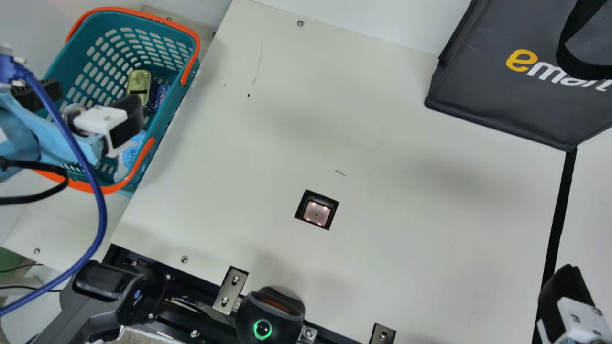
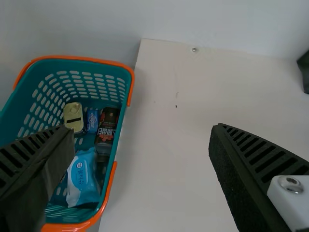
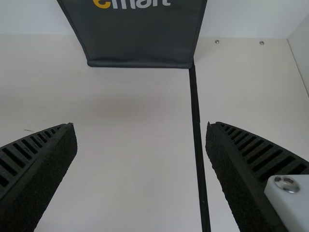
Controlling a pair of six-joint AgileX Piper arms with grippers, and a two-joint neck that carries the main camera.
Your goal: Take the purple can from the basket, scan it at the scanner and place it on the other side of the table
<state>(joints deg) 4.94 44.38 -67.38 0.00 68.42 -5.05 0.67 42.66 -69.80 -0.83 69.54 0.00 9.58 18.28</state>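
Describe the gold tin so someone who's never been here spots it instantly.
Start with the orange-handled teal basket, left of the table in the main view. Inside is a flat gold tin with rounded corners, beside a small blue pack. Unlike that pack, the dark can and the pale blue pouch, it has a black bar across its gold face.

Your main camera looks steeply down from high over the near side of the table (image 1: 406, 248), turned so the table slants, and takes in the scanner (image 1: 316, 214), teal basket (image 1: 76, 62) and dark gray bag (image 1: 483, 91). Your left wrist camera looks down and across to the back wall (image 2: 96, 24); it shares the basket with the main view. Your right wrist camera looks down and ahead at the bag, which it shares with the main view, like the black strip (image 1: 557, 224).
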